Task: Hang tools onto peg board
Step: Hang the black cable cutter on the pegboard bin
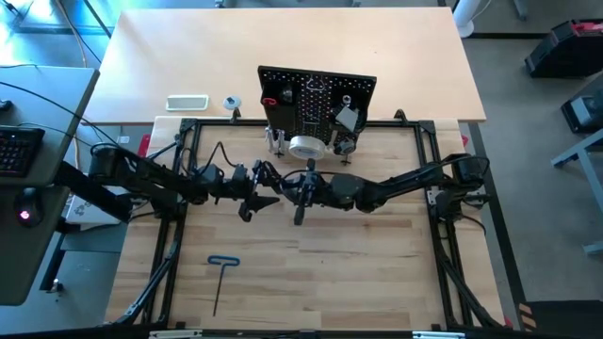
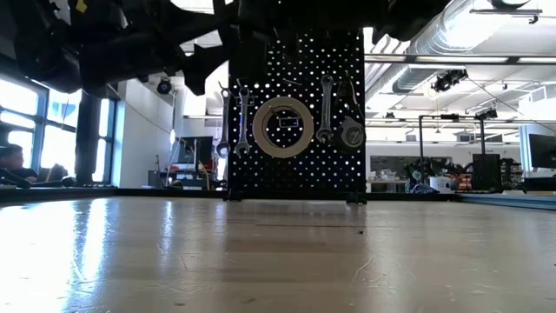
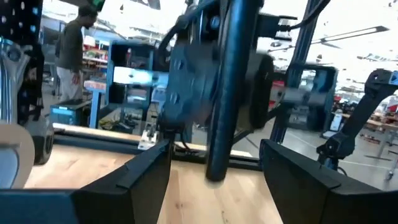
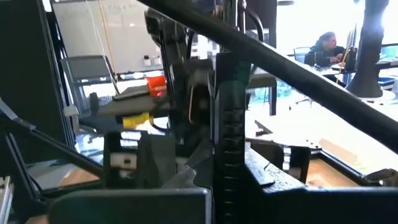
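The black peg board (image 1: 316, 94) stands at the table's far middle. In the low view (image 2: 295, 113), silver wrenches (image 2: 326, 109) and a tape roll (image 2: 282, 127) hang on it. My right gripper (image 1: 306, 186) is just in front of it, above the table, shut on a dark-handled tool (image 1: 301, 205). My left gripper (image 1: 259, 198) is open beside it. In the left wrist view its fingers (image 3: 140, 180) stand on either side of the tool's hanging dark handle (image 3: 222, 112) without touching. A blue T-handle hex key (image 1: 221, 278) lies flat near the front left. My right gripper holds the dark-handled tool by its upper part (image 4: 227, 143), coming level from the table's right. The tool's long handle (image 3: 217, 155) hangs down below the hold, clear of the table. The gripper body hides the exact place of contact.
A white slab (image 1: 187, 102) and a small round item (image 1: 232, 103) lie on the far table, left of the peg board. The black metal frame (image 1: 179, 217) runs round the work area. Bare wood lies in front of the arms. A person (image 3: 71, 56) stands in the room beyond.
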